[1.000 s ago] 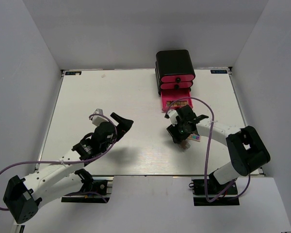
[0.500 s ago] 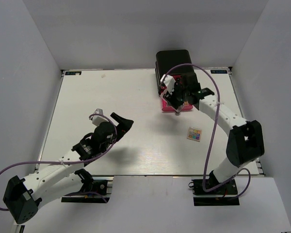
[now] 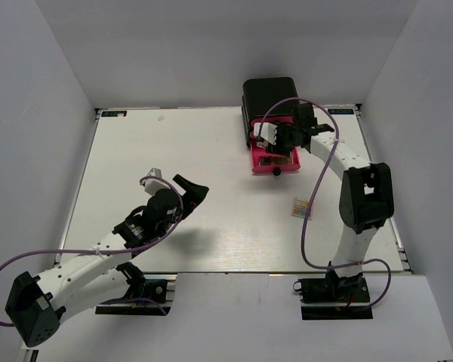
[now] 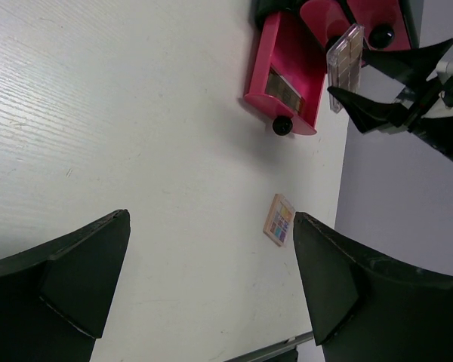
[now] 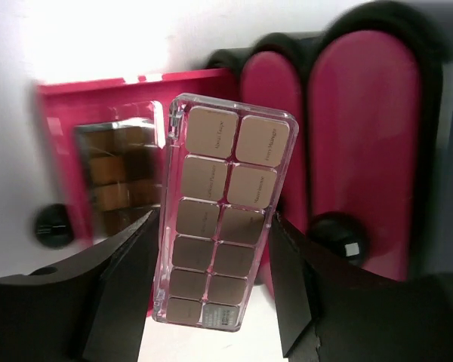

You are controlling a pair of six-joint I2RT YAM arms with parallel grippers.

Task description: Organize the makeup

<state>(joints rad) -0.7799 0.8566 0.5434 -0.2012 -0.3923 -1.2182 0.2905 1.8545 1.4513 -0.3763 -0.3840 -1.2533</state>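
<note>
My right gripper (image 3: 281, 142) hangs over the black box with pink drawers (image 3: 270, 96). It is shut on the clear pinkish palette (image 5: 223, 219), which stands upright between the fingers above the open bottom drawer (image 3: 275, 161). The brown rectangular palette (image 5: 119, 177) lies in that drawer. The small square multicolour palette (image 3: 303, 208) lies flat on the table, apart from both grippers; it also shows in the left wrist view (image 4: 280, 219). My left gripper (image 3: 189, 190) is open and empty above the middle of the table. The puff, sponges and lavender stick are out of view.
The two upper drawers (image 5: 362, 136) are shut, each with a black knob (image 5: 336, 234). The open drawer's knob (image 3: 276, 172) points toward the near edge. Grey walls enclose the white table (image 3: 174, 151) on three sides.
My right gripper rose from the table near the multicolour palette and swung back over the drawer box, carrying the clear pinkish palette. The left arm has not moved.
</note>
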